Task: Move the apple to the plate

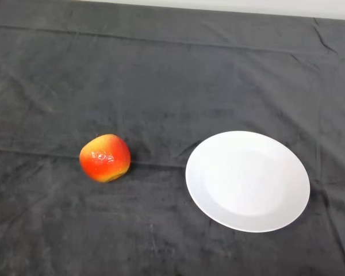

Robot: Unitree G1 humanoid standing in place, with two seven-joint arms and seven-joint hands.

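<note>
The apple [104, 157] is red with a yellow-orange patch and a shiny skin. It lies on the dark cloth [161, 75] of the bench, left of the white plate [247, 180], apart from it.

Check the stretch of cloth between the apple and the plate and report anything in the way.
Nothing visible blocks it. The apple sits on the dark cloth to the left of the white plate, apart from it, and only bare, slightly creased cloth lies between them. The plate holds nothing.
</note>
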